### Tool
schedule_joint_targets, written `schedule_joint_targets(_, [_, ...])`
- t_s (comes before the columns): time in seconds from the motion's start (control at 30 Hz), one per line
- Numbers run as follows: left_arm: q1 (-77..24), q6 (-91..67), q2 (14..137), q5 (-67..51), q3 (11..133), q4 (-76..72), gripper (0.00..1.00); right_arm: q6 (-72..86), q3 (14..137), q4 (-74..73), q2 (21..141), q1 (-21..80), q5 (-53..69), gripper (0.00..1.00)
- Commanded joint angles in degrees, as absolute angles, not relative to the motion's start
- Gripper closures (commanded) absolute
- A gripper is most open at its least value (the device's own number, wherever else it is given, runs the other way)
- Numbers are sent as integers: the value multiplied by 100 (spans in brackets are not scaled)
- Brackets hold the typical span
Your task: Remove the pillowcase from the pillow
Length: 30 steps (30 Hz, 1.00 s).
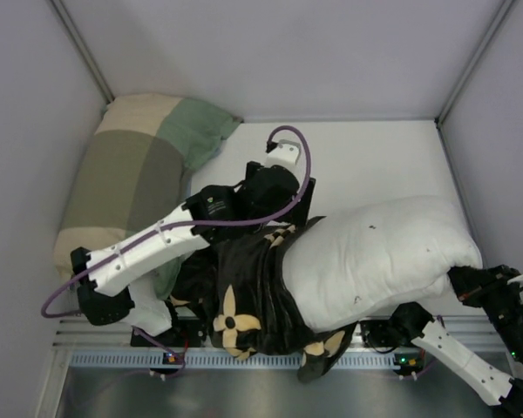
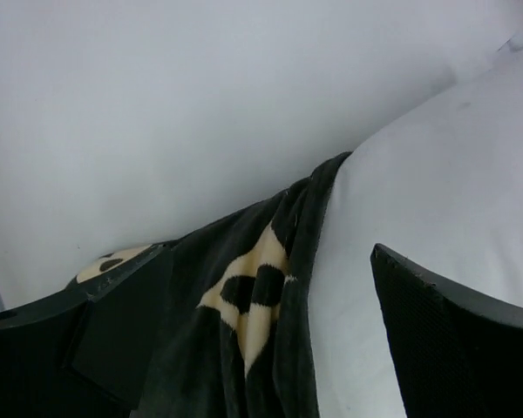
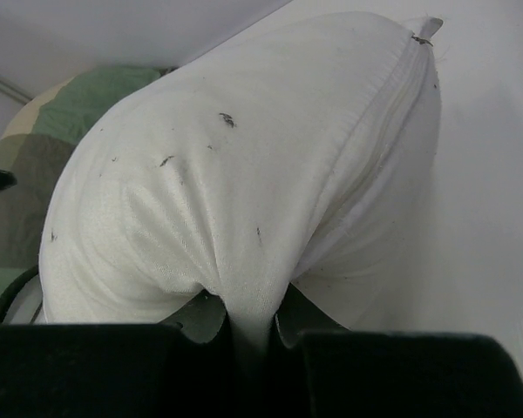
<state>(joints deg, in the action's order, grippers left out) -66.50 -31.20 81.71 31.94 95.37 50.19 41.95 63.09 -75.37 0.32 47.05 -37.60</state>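
1. A white table [image 1: 375, 165] carries everything.
2. A checked pillow [image 1: 122, 174] lies along its far left side.
3. A white pillow [image 1: 375, 252] lies across the near right part.
4. A black flowered pillowcase [image 1: 244, 296] sits bunched over the white pillow's left end, by the near edge.

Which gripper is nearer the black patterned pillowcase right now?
Left. The left gripper straddles the edge of the pillowcase where it meets the pillow. The right gripper pinches the pillow's bare far end, away from the pillowcase.
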Motion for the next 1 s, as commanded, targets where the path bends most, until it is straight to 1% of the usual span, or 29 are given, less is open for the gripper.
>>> schedule_joint_targets(0.0, [-6469, -2304, 8849, 2312, 9799, 5036, 1, 4025, 6442, -7110, -167, 4816, -3392, 100])
schedule_joint_targets(0.27, [-6442, -1978, 10193, 1916, 9818, 5177, 2, 3973, 6530, -7207, -193, 4816, -3428, 100])
schedule_joint_targets(0.33, [-6390, -2143, 10536, 2257, 9782, 5351, 8, 3981, 6583, -7242, -193, 4808, -3428, 100])
schedule_joint_targets(0.37, [-6346, -2284, 10660, 2972, 9808, 5527, 12, 3981, 6600, -7251, -202, 4808, -3428, 100])
schedule_joint_targets(0.43, [-6127, -2853, 10854, 3741, 9835, 6159, 38, 3990, 6636, -7260, -202, 4816, -3437, 100])
schedule_joint_targets(0.47, [-6022, -3013, 10933, 4118, 9765, 6318, 56, 3990, 6636, -7268, -211, 4816, -3445, 100])
schedule_joint_targets(0.5, [-5768, -3171, 10907, 4200, 9686, 6502, 93, 3990, 6644, -7277, -211, 4808, -3445, 100])
schedule_joint_targets(0.53, [-5635, -3373, 10742, 4253, 9564, 6513, 100, 3990, 6679, -7303, -202, 4816, -3463, 100])
schedule_joint_targets(0.63, [-5213, -3786, 10337, 4332, 8940, 6486, 100, 4051, 6802, -7426, -220, 4808, -3568, 100])
schedule_joint_targets(0.7, [-4941, -4068, 9688, 4534, 8415, 6469, 100, 4174, 6881, -7566, -281, 4808, -3814, 100])
schedule_joint_targets(0.73, [-4861, -4226, 9155, 4579, 8228, 6373, 100, 4201, 6978, -7611, -351, 4808, -3901, 100])
schedule_joint_targets(0.8, [-4659, -4315, 8572, 4640, 7799, 6285, 100, 4350, 7075, -7786, -413, 4808, -4174, 100])
schedule_joint_targets(0.83, [-4597, -4350, 8004, 4702, 7692, 6197, 100, 4411, 7180, -7857, -474, 4808, -4288, 100])
schedule_joint_targets(0.97, [-4246, -4281, 6691, 4860, 7366, 6012, 100, 4737, 7461, -8077, -676, 4808, -4789, 100])
